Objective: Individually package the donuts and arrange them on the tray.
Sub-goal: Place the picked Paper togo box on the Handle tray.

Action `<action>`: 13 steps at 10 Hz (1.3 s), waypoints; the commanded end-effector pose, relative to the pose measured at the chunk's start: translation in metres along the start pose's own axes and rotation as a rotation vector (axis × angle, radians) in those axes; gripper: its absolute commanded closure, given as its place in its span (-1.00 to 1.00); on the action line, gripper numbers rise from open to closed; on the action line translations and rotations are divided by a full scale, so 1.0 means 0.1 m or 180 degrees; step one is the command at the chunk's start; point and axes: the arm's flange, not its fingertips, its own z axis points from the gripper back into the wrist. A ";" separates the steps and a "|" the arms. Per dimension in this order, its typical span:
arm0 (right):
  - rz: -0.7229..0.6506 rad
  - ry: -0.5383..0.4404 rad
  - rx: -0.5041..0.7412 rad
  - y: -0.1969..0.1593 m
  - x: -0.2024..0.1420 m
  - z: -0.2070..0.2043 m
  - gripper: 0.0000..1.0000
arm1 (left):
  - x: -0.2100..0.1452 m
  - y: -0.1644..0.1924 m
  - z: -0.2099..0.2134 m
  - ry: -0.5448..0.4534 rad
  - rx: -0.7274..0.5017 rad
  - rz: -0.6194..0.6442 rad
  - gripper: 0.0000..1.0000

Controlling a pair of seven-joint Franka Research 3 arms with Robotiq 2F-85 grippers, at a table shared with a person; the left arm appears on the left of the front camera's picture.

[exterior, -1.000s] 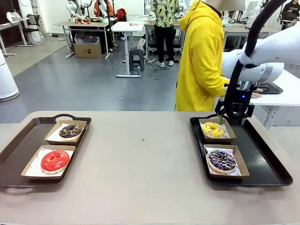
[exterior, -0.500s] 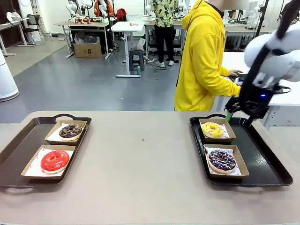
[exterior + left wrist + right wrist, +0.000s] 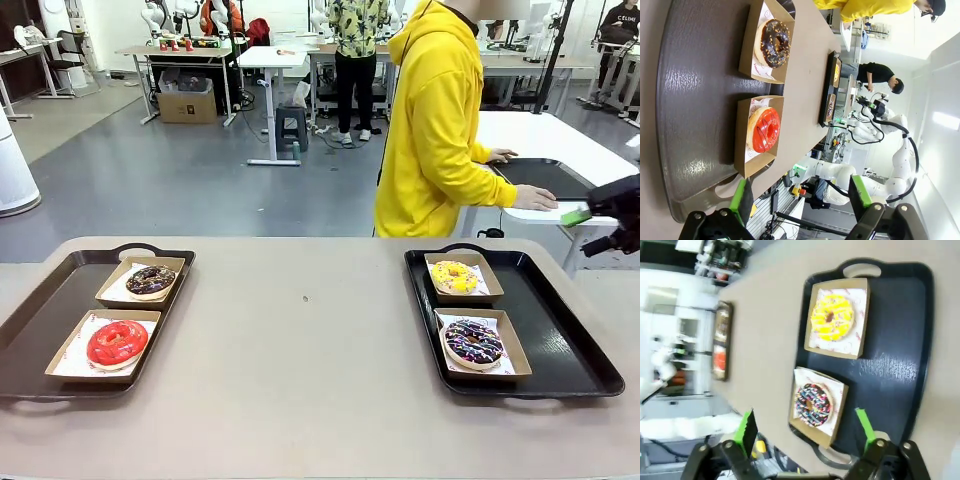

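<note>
Four donuts lie in paper-lined cardboard boxes on two dark trays. On the left tray (image 3: 30,330) are the chocolate donut (image 3: 150,280) and the red donut (image 3: 117,342). The right tray (image 3: 560,330) carries the yellow donut (image 3: 454,276) and the sprinkled donut (image 3: 473,342). My right gripper (image 3: 587,228) hangs open at the far right, off the tray and above table height. From its wrist, the right gripper (image 3: 805,432) looks down on the yellow donut (image 3: 832,316) and the sprinkled donut (image 3: 813,404). My left gripper (image 3: 800,197) is open and empty, hovering near the red donut (image 3: 765,129) and the chocolate donut (image 3: 774,43).
A person in a yellow hoodie (image 3: 430,130) stands at the far side, one hand (image 3: 535,200) on a white side table with another dark tray (image 3: 540,175). The tan tabletop (image 3: 300,330) between the two trays is bare.
My right arm has lifted from just above the yellow donut's box and swung away to the right edge of the front view. The donuts and boxes have not moved.
</note>
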 end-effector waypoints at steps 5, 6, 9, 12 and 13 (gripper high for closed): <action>-0.0322 0.0342 0.0906 -0.84 0.02 0.11 -1.00 | -0.01 -0.02 0.01 0.0004 -0.0016 -0.0034 -1.00; -0.0340 0.0325 0.0932 -0.88 0.05 0.11 -1.00 | -0.01 -0.02 0.01 0.0004 -0.0016 -0.0034 -1.00; -0.0290 0.0368 0.0887 -0.92 -0.07 0.07 -1.00 | -0.01 -0.02 0.01 0.0004 -0.0016 -0.0034 -1.00; -0.0290 0.0368 0.0887 -0.92 -0.07 0.07 -1.00 | -0.01 -0.02 0.01 0.0004 -0.0016 -0.0034 -1.00; -0.0290 0.0368 0.0887 -0.92 -0.07 0.07 -1.00 | -0.01 -0.02 0.01 0.0004 -0.0016 -0.0034 -1.00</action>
